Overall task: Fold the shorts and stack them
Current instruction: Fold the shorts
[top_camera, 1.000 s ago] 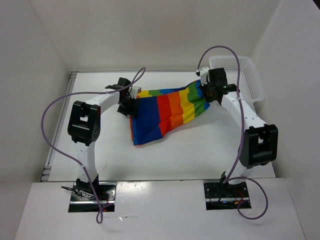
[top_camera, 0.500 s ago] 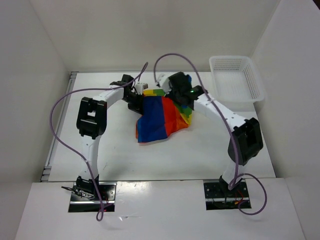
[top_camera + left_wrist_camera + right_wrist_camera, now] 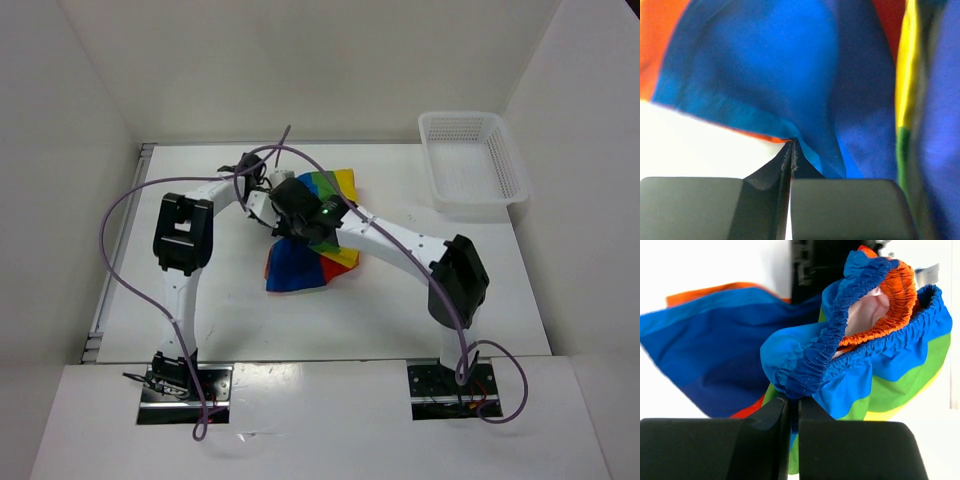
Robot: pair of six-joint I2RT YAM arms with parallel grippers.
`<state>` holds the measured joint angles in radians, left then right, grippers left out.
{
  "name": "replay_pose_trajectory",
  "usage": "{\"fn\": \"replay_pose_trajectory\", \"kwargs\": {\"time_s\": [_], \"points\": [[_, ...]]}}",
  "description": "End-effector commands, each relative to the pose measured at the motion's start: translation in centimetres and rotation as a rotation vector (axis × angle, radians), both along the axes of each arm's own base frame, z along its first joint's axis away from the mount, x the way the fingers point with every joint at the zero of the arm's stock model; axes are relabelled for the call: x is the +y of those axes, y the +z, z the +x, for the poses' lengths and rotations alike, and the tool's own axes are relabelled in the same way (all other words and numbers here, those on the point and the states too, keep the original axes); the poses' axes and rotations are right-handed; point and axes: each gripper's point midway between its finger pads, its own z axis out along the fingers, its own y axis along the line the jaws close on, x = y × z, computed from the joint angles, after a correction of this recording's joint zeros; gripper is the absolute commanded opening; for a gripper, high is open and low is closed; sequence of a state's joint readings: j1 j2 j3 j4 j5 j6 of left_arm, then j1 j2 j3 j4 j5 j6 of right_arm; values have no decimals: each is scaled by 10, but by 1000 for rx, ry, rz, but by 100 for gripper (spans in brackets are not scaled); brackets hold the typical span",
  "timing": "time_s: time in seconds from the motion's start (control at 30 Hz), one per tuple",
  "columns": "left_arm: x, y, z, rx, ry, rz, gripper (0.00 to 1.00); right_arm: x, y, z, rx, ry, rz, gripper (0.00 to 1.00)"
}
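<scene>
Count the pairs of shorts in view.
1. The rainbow shorts, bunched left of centre, pinched by the left claw and the right claw. None visible in the white basket, far right; anything under the fabric would be hidden.

This looks like a robotics lab test cell, not a home. A plain white tabletop [image 3: 400, 300] is boxed in by bare white panels [image 3: 70, 150] at the left, back and right of the frame. Along the bottom edge, the left arm [image 3: 180, 240] and right arm [image 3: 400, 235] rise from bolted metal plates [image 3: 185, 385], trailing purple cables [image 3: 104, 245].
</scene>
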<state>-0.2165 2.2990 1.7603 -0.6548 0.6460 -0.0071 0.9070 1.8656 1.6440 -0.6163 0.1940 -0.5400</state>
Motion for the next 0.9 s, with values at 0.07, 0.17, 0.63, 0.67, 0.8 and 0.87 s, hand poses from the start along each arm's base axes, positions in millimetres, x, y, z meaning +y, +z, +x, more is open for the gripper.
{"fn": "replay_pose_trajectory", "kwargs": {"time_s": [0.07, 0.17, 0.63, 0.67, 0.8, 0.87], "points": [[20, -7, 2, 29, 38, -18, 0, 27, -9, -6, 44, 7, 50, 0], [37, -9, 10, -8, 77, 61, 0, 29, -21, -7, 70, 7, 42, 0], [115, 33, 33, -135, 255, 267, 54, 83, 92, -12, 53, 100, 386, 80], [121, 38, 37, -144, 271, 279, 56, 81, 105, -14, 44, 96, 410, 80], [130, 83, 51, -243, 305, 280, 63, 50, 80, -13, -9, 52, 308, 70], [118, 96, 48, -242, 278, 213, 66, 30, 50, -18, -18, 46, 227, 59]]}}
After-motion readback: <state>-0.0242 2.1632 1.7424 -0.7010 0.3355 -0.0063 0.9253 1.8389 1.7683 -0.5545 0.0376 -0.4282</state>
